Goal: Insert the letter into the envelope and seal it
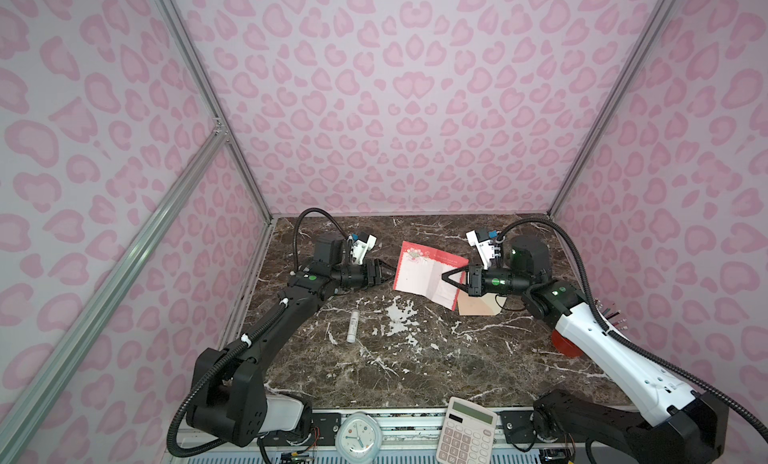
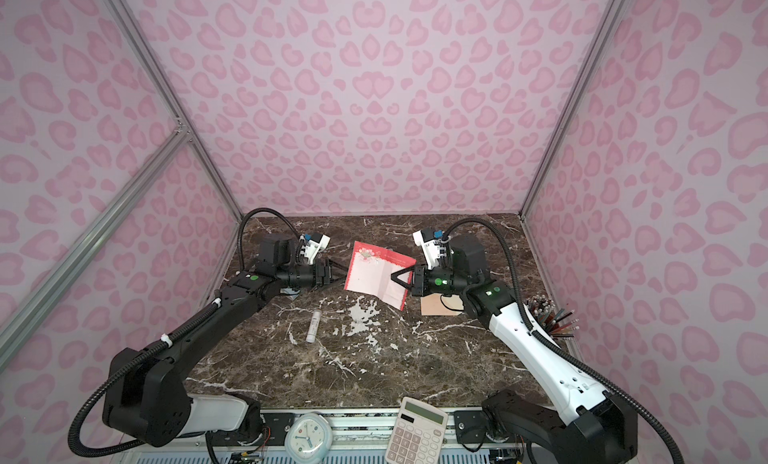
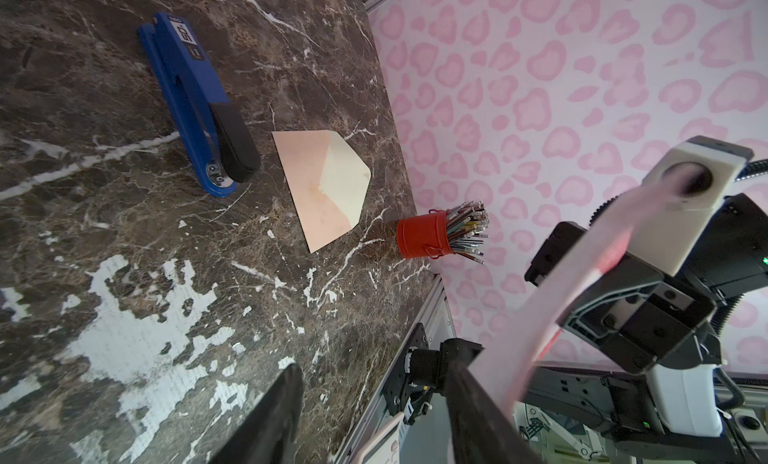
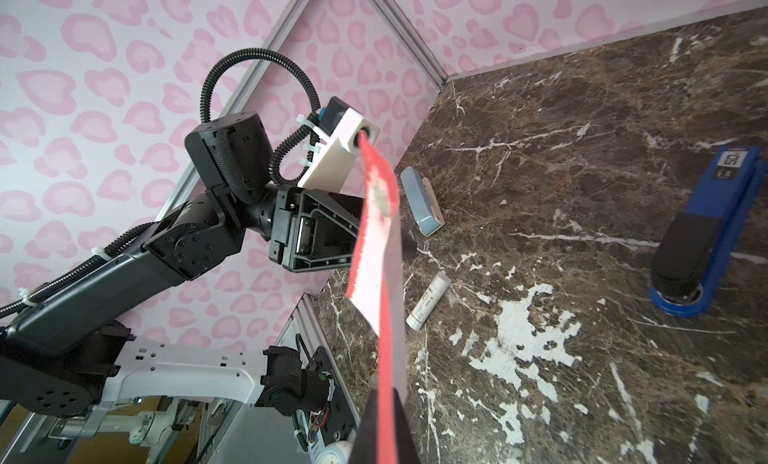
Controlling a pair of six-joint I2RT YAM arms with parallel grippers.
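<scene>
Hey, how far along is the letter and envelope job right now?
Done: the letter is held above the table, pinched in the shut right hand. In hand: the open left hand sits at the letter's opposite edge, not gripping it. Left: the envelope lies flat with its flap open and no letter in it, so inserting and sealing remain. The glue stick lies untouched.

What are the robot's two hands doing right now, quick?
Left gripper: open, at the edge of the letter.
Right gripper: shut on the letter.
</scene>
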